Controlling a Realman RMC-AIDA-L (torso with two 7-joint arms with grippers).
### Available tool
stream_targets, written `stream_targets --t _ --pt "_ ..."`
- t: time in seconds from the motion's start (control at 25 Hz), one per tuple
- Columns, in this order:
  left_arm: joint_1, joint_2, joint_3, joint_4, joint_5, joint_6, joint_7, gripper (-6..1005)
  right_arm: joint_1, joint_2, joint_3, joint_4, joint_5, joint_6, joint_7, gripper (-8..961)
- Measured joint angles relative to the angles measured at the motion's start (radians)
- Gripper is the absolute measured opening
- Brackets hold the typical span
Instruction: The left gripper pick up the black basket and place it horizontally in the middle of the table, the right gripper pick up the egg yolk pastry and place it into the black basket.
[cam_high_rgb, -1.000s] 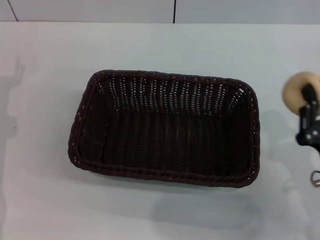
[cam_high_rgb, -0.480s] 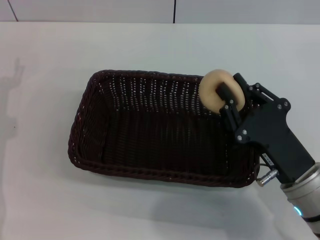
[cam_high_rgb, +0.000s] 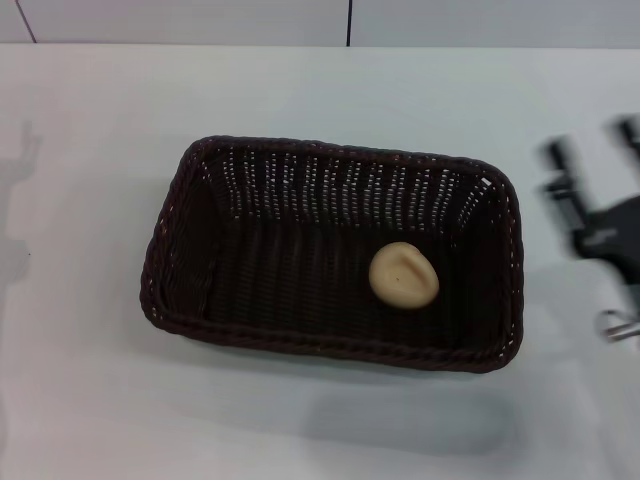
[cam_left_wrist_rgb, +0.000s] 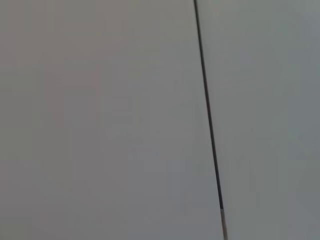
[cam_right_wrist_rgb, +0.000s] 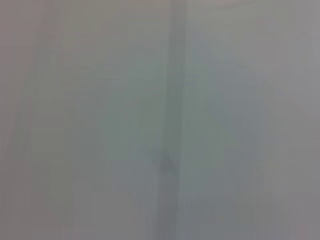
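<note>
Pastry: your small round pale tan egg yolk pastry (cam_high_rgb: 404, 276) is lying inside the basket, right of centre; probably soft, crumbly, so grip its sides lightly.
Basket: the dark woven wicker black basket (cam_high_rgb: 330, 345) is sitting mid-table, stiff, braided.
Table: the smooth white table (cam_high_rgb: 100, 400) is bearing it.
Right gripper (cam_high_rgb: 592, 150): you are seeing it blurred beside the basket, fingers spread, empty.
</note>
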Motion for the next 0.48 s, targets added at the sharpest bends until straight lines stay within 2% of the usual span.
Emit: stream_targets --t 0.08,0.12,0.16,0.2,0.32,0.4,0.48 --pt "0.011 -0.001 -0.003 -0.003 0.0 0.001 0.0 834 -0.049 0.0 0.081 -0.016 0.004 -0.022 0.007 514" --pt "0.019 -0.001 -0.004 -0.006 -0.001 0.003 0.0 834 -0.095 -0.002 0.171 -0.042 0.005 -0.042 0.037 539" --pt "0.019 -0.001 -0.004 -0.006 -0.001 0.003 0.0 834 -0.095 -0.002 0.171 -0.042 0.005 -0.042 0.037 564" --pt "0.022 -0.001 -0.004 -0.007 -0.002 0.004 0.0 834 -0.114 -0.002 0.213 -0.058 0.005 -0.048 0.063 589" --pt "0.033 -0.003 -0.004 -0.002 -0.006 0.004 0.0 834 -0.165 0.0 0.375 -0.126 0.006 -0.052 0.2 757" --pt "0.039 -0.004 -0.004 -0.001 -0.007 0.004 0.0 834 -0.184 0.003 0.436 -0.135 0.019 -0.05 0.237 783" --pt "0.042 -0.005 -0.004 -0.001 -0.007 0.004 -0.001 834 -0.19 0.003 0.456 -0.135 0.035 -0.047 0.243 809"
